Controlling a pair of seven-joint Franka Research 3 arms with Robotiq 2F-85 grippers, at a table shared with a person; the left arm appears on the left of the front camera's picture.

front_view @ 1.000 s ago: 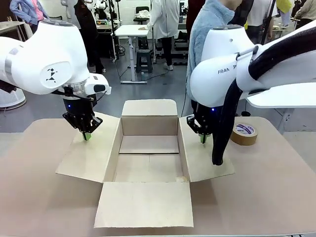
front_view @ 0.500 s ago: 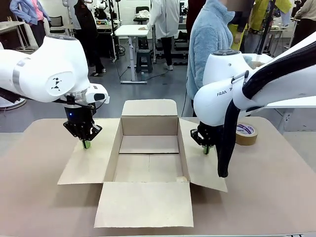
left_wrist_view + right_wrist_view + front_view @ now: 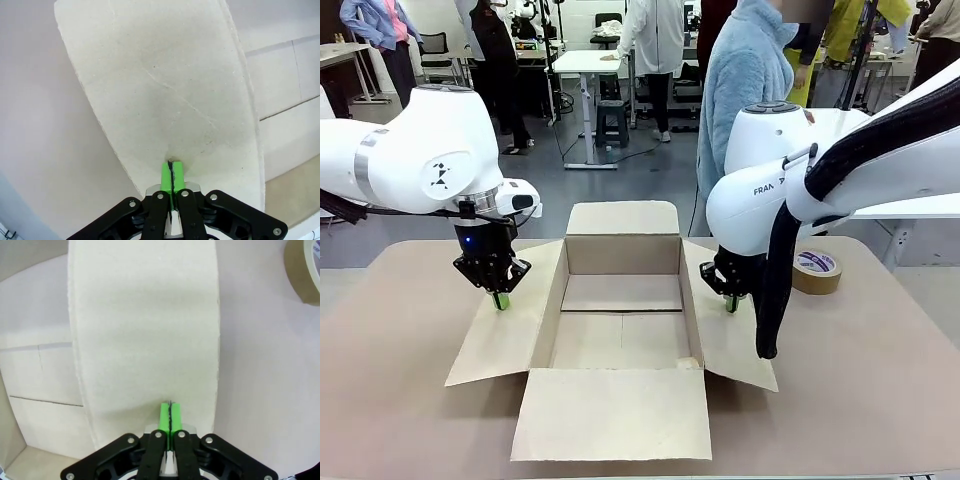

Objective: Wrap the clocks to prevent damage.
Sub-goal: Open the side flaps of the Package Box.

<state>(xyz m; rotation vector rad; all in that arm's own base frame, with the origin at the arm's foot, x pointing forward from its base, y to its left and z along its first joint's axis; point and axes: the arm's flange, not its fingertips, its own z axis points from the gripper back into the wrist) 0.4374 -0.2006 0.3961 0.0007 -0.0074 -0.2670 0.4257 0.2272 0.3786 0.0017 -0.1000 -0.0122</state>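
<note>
Shifted since a second ago: left gripper (image 3: 500, 300) lower on the left flap (image 3: 505, 340), right gripper (image 3: 730, 303) lower on the right flap (image 3: 732, 350). Both flaps' near corners pulled in toward the box (image 3: 623, 255), with the right one also lower in frame.

Left gripper (image 3: 171, 172): green pads pressed together, nothing pinched, tip touching the left flap (image 3: 165, 90) near its outer edge. Faint crease lines on that flap.

Right gripper (image 3: 170, 415): same, pads pressed together, nothing between, tip down on the right flap (image 3: 145, 330).

Open cardboard box at frame centre, plain brown, side and near flaps folded outward. Far flap (image 3: 622, 217) standing up toward the person, near flap (image 3: 610, 415) lying flat toward the bottom edge. Bare cardboard floor with a centre seam inside.

Brown tape roll (image 3: 814, 270) flat on the table (image 3: 390, 380), right of centre, just beyond the right arm; also at the upper right corner of the right wrist view (image 3: 304, 270), well apart from the flap.

Table top smooth, pale beige-pink, rounded far corners.

Person in a light blue fleece (image 3: 745, 90) standing at the far side, upper right of centre. Behind: grey floor, white desk (image 3: 585, 62), black stool (image 3: 612, 120), more people standing at the top of the frame.
</note>
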